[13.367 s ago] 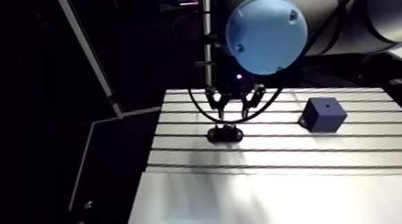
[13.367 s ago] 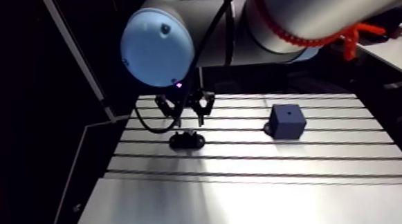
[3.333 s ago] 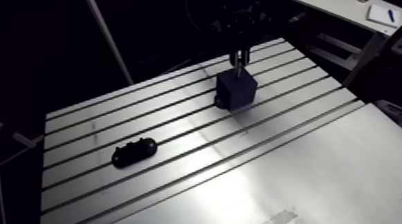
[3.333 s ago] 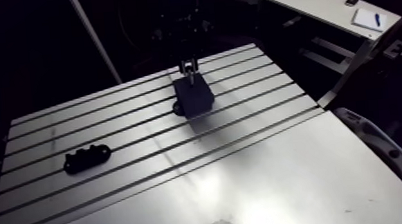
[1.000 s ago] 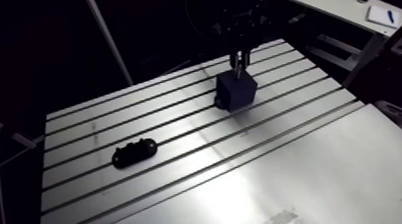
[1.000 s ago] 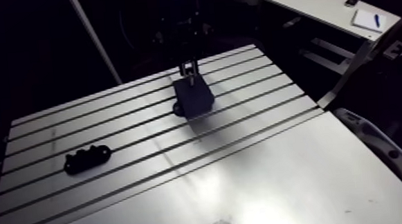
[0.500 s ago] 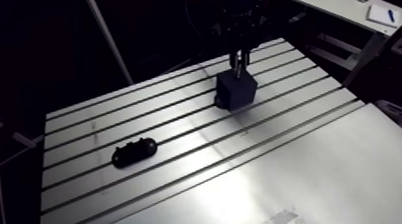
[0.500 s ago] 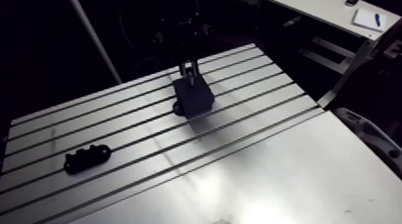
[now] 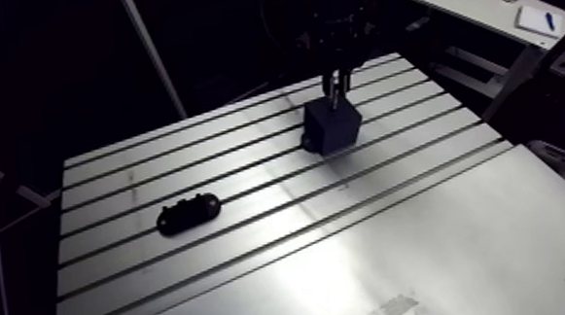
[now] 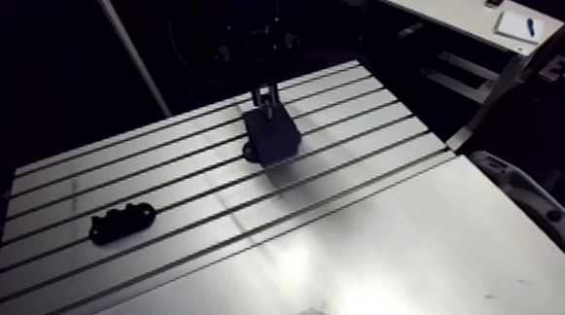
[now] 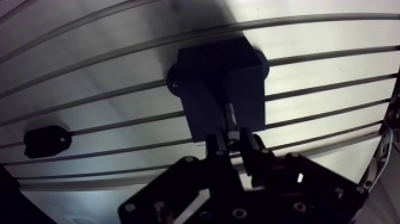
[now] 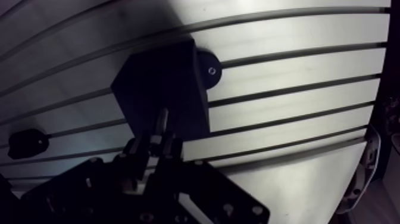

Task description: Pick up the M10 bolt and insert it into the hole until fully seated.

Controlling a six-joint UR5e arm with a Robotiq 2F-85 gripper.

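The end effector points straight down, its two fingers clamped on the M10 bolt. The bolt stands upright with its tip at the top face of the dark block. The block sits toward 1 o'clock on the slotted surface. A black holder lies well apart at 9 o'clock.

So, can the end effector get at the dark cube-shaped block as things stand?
Likely yes: the end effector, shut on a thin metal bolt, hangs right over the dark cube-shaped block, with nothing visible between them.
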